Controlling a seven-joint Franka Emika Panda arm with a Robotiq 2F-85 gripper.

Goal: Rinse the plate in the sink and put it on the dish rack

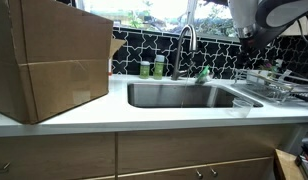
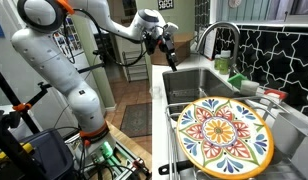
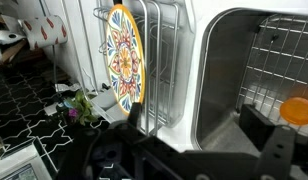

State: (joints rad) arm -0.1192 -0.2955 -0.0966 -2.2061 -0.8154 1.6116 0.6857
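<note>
The plate (image 2: 224, 135), round with a bright floral pattern, stands on edge in the wire dish rack (image 2: 279, 120). In the wrist view the plate (image 3: 124, 50) sits upright between the rack's wires (image 3: 159, 60). My gripper (image 2: 166, 50) is open and empty, raised above the counter and well apart from the plate. In the wrist view both fingers (image 3: 199, 120) are spread, with the sink rim below them. In an exterior view the gripper (image 1: 252, 38) hangs above the rack (image 1: 274, 85). The steel sink (image 1: 184, 95) lies mid-counter under the faucet (image 1: 186, 45).
A large cardboard box (image 1: 49, 60) fills one end of the counter. Green bottles (image 1: 152, 68) stand behind the sink. An orange object (image 3: 297, 110) lies on the grid in the basin. A small plant (image 3: 79, 105) sits by the tiled wall.
</note>
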